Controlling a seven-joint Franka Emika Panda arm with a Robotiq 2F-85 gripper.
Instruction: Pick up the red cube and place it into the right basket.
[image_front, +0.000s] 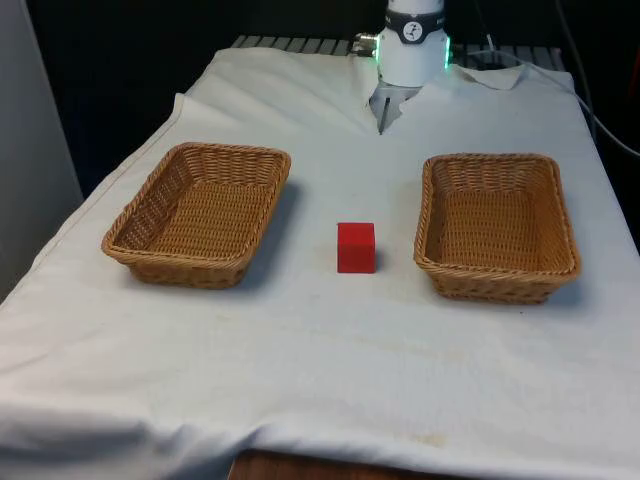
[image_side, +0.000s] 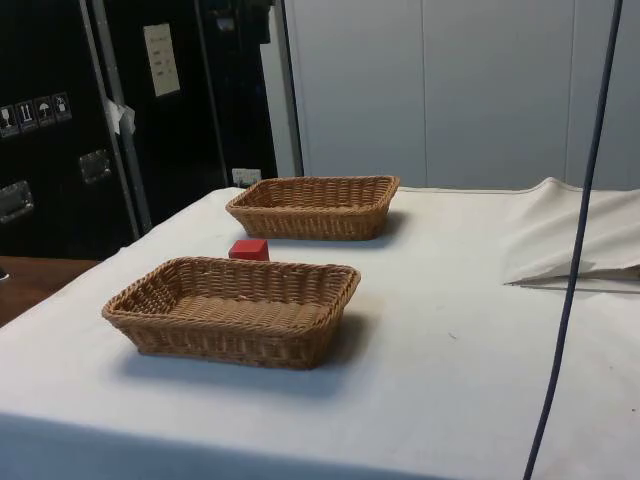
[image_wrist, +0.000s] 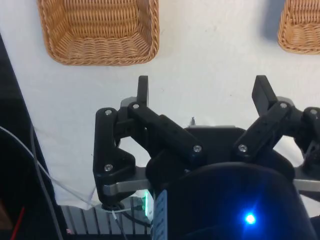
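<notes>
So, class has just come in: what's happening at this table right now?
A robot arm is set to move a red cube into a basket, but nothing has been picked up yet. The cube sits on the white cloth between two wicker baskets, both empty: one on the front view's left, one on the front view's right. The gripper hangs open above the cloth, well back from the cube, holding nothing.

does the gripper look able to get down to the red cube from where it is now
Probably yes. The red cube sits alone on the cloth between the two baskets, touching neither, and the gripper is open above the table.
</notes>
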